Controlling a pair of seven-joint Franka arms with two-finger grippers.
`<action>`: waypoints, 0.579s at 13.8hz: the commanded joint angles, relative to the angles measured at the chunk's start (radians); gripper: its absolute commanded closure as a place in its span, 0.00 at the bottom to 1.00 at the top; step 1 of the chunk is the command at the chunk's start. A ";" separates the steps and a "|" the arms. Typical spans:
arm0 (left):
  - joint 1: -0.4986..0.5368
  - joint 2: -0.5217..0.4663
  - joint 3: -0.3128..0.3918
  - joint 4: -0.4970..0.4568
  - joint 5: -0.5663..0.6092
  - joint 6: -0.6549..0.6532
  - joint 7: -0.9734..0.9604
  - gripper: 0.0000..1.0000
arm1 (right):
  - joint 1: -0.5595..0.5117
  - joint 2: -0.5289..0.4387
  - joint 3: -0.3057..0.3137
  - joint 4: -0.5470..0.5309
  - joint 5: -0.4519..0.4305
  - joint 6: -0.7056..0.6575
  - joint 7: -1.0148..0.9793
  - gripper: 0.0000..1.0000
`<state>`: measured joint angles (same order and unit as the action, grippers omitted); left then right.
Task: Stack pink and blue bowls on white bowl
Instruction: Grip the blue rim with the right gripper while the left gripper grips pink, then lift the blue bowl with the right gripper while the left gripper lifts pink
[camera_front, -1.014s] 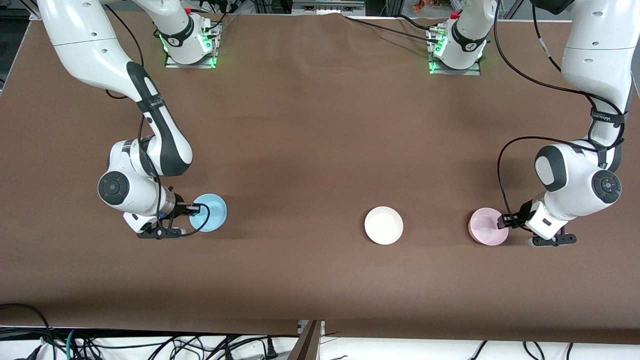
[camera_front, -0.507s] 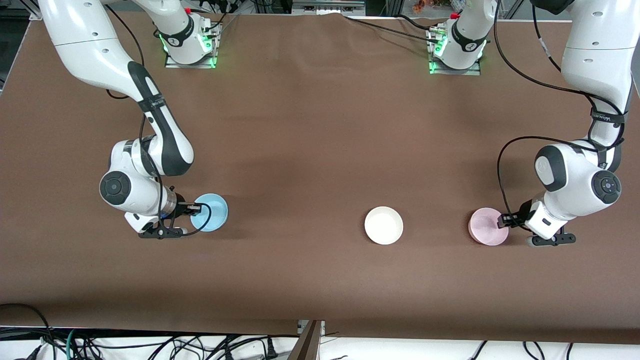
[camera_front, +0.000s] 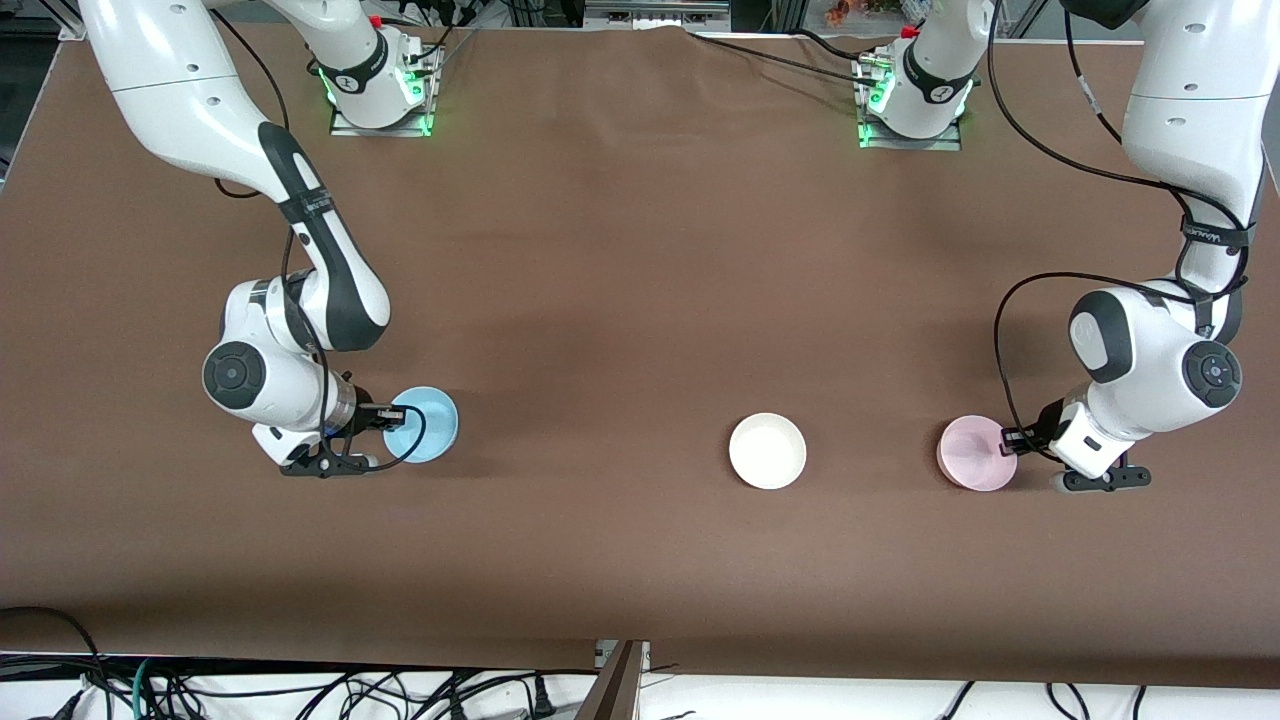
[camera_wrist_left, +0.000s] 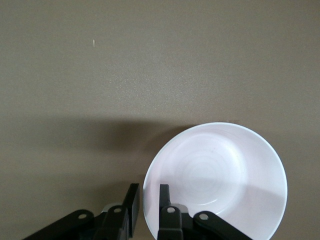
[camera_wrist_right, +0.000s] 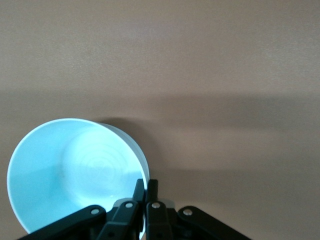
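Table (camera_front: 620, 300): a wide brown surface; three small bowls sit in a row across it, all upright.
White bowl (camera_front: 767, 451): rests alone near the middle of the row, nothing in it yet.
Blue bowl (camera_front: 425, 424): sits toward the right arm's end, well apart from the white bowl.
Pink bowl (camera_front: 975, 452): sits toward the left arm's end, near the white bowl.
Right gripper (camera_wrist_right: 145, 192): clenched on the blue bowl's rim, one finger inside and one outside.
Left gripper (camera_wrist_left: 146, 197): straddles the pink bowl's rim with a little gap showing, not visibly pinched.
Doing it well: judged from this, the left grip should seat firmly before lifting; raise each bowl level, and bring them over the white bowl one at a time so the arms do not meet.
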<state>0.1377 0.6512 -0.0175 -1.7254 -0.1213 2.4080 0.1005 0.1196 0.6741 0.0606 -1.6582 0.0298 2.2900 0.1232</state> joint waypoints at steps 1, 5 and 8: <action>-0.004 -0.015 0.002 -0.011 0.017 -0.012 -0.007 0.90 | 0.014 0.005 -0.005 0.006 0.009 -0.001 0.019 1.00; -0.004 -0.013 0.004 -0.011 0.017 -0.010 -0.007 1.00 | 0.014 0.009 -0.005 0.008 0.010 0.006 0.021 1.00; -0.004 -0.013 0.004 -0.010 0.015 -0.009 -0.008 1.00 | 0.023 0.007 -0.005 0.017 0.024 0.013 0.023 1.00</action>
<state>0.1376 0.6495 -0.0186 -1.7251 -0.1212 2.4080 0.1005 0.1254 0.6742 0.0606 -1.6532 0.0366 2.2962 0.1263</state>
